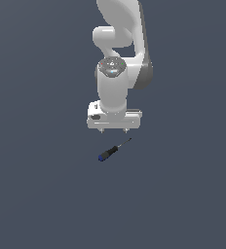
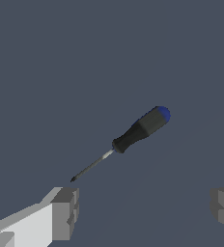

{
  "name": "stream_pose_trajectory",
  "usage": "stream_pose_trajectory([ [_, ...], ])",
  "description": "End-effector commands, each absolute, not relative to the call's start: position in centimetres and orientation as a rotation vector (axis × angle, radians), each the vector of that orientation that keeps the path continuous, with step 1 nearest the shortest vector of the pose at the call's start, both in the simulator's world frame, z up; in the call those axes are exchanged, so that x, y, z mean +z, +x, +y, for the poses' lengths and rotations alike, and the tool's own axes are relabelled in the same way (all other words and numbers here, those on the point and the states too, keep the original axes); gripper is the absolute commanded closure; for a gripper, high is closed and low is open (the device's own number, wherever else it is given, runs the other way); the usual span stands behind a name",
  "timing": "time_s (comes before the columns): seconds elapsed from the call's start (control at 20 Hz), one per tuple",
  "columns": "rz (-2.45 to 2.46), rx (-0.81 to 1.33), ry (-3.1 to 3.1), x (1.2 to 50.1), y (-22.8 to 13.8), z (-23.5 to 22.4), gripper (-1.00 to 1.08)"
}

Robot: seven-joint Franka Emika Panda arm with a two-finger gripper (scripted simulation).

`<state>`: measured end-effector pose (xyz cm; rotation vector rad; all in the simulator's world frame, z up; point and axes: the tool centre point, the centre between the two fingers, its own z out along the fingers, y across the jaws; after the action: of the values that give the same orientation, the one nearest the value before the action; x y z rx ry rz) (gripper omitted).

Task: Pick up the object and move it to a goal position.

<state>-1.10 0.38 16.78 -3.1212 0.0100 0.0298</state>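
Across the exterior view, no brand, label or legible writing showed on the arm or the tool. A flat, uniform dark blue-grey floor (image 1: 42,194) filled the whole frame, with no walls or furniture to be seen. From the top centre the white Panda arm (image 1: 117,53) reached down, its wrist pointing straight at the surface, and the gripper (image 1: 113,130) hung level just above centre with only its two short fingertips showing below the hand, spread apart and holding nothing. Just below the gripper, a little under the middle of the frame, the screwdriver (image 1: 112,150) lay on the floor at a slant, its blue cap at the lower left and its thin shaft pointing to the upper right, apart from the fingertips. Over in the wrist view, again no writing could be read, and the same plain dark surface (image 2: 61,58) covered the frame. The screwdriver (image 2: 133,136) lay diagonally near the centre, blue cap toward the upper right, shaft tip toward the lower left. Two grey fingers (image 2: 65,212) stood at the lower corners, wide apart, with the gripper (image 2: 144,210) released and empty; the shaft tip lay close to the lower-left finger without touching it.
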Motion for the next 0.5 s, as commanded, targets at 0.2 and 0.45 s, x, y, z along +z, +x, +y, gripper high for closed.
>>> stream_pose_trajectory([
  [0.2, -0.009, 0.047, -3.12, 16.6, -1.4, 0.9, -0.92],
  [0.45, -0.061, 0.091, -3.115, 16.1, -2.3, 2.3, -0.92],
])
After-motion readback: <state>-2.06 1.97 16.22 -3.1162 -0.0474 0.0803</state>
